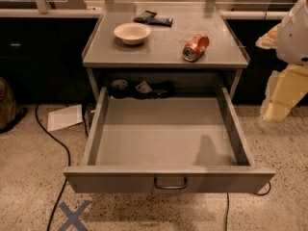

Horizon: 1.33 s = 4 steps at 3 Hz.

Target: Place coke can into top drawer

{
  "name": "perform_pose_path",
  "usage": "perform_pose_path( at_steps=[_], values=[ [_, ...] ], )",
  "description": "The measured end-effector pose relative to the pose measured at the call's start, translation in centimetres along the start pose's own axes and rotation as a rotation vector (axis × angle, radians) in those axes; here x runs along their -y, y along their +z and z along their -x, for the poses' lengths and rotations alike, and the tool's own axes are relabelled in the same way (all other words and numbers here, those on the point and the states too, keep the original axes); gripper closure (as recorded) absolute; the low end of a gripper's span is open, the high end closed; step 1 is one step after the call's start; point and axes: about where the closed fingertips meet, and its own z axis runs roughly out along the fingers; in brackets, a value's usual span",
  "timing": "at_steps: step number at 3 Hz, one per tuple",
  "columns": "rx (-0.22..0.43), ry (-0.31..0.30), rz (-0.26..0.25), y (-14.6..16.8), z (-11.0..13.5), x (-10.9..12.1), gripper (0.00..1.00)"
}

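Coke can [196, 47]: lying on its side on the tabletop [163, 57], front right.
Bowl [132, 32]: on the tabletop, left of the can.
Packets [153, 18]: behind the bowl.
Top drawer [168, 176]: pulled out below the tabletop, handle [170, 183] at front centre.
Gripper [279, 102]: right of the table, beside the drawer, well apart from the can.
Paper sheet [65, 117]: on the floor, left of the drawer.

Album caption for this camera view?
Dented coke can lies on tabletop near bowl, top drawer open below, gripper hovering at right edge.
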Motion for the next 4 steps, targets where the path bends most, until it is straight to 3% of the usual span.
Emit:
perform_pose_path(
  at_steps=[1,2,3,4],
  values=[
    [0.015,-0.105,0.018,1.0,2.5,2.2,0.00],
    [0.036,-0.214,0.016,2.5,5.4,6.8,0.00],
    [0.031,-0.273,0.005,4.9,7.0,12.6,0.00],
    [0.020,-0.283,0.005,7.8,7.6,17.6,0.00]
  ],
)
